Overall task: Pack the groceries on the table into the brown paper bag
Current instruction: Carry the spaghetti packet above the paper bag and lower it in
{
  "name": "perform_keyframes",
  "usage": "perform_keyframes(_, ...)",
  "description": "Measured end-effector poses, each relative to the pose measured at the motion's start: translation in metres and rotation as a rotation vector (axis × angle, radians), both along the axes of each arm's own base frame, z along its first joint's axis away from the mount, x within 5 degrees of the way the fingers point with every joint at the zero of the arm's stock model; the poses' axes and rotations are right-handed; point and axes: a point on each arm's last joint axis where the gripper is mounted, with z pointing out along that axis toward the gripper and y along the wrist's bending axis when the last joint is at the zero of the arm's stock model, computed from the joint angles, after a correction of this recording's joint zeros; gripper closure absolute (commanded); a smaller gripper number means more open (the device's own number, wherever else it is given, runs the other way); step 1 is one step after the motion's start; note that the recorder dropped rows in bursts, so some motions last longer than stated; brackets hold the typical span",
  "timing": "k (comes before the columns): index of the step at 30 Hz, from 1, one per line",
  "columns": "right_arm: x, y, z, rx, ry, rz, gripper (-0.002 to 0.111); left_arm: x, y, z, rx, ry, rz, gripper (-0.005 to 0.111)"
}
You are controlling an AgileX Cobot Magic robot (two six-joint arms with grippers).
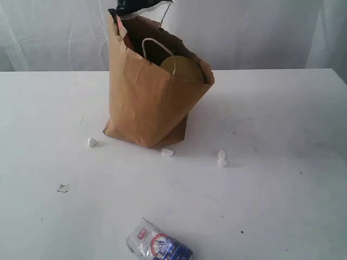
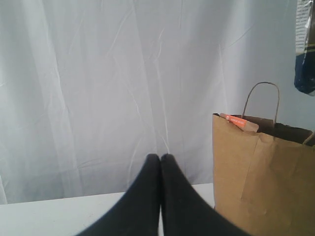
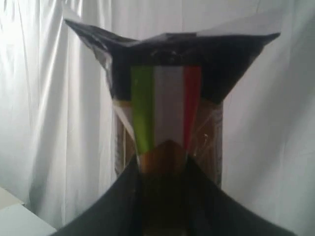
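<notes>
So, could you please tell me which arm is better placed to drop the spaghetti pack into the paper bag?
Right, probably: the right claw is shut on the spaghetti pack, which hangs just above the open top of the brown paper bag. The left claw is shut, empty, off to its side.

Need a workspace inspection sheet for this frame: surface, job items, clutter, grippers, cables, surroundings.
Surface: white table, faintly scuffed.
Job's things: brown paper bag leaning, gold-lidded jar inside; spaghetti pack held above the bag; white-blue packet lying on the table, apart from the bag.
Clutter: white crumbs around the bag; a scrap.
Grippers: left gripper jaws shut, empty; right gripper jaws closed on the spaghetti pack.
Cables: nothing seen.
Surroundings: white curtain behind.
</notes>
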Motion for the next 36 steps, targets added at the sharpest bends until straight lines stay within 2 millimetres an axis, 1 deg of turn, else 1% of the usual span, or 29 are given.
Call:
perform_keyframes(4,0.018,0.009,-0.020,-0.033,0.032,-0.018,0.108,0.000,0.000,0.000,0.000,0.000,0.000,0.107)
perform_keyframes(9,0.034,0.021,-0.043,-0.146,0.020,-0.040,0.108,0.000,0.000,0.000,0.000,0.000,0.000,0.107)
perform_keyframes(11,0.039,0.024,-0.049,-0.181,0.005,-0.051,0.108,0.000,0.000,0.000,0.000,0.000,0.000,0.107)
perform_keyframes(19,0.046,0.027,-0.054,-0.220,-0.074,-0.107,0.108,0.000,0.000,0.000,0.000,0.000,0.000,0.107)
perform_keyframes(21,0.049,0.028,-0.058,-0.232,-0.076,-0.111,0.108,0.000,0.000,0.000,0.000,0.000,0.000,0.107)
perform_keyframes(30,0.065,0.041,-0.086,-0.286,-0.038,-0.109,0.108,0.000,0.000,0.000,0.000,0.000,0.000,0.107)
perform_keyframes(36,0.073,0.044,-0.095,-0.261,-0.061,-0.145,0.108,0.000,0.000,0.000,0.000,0.000,0.000,0.107)
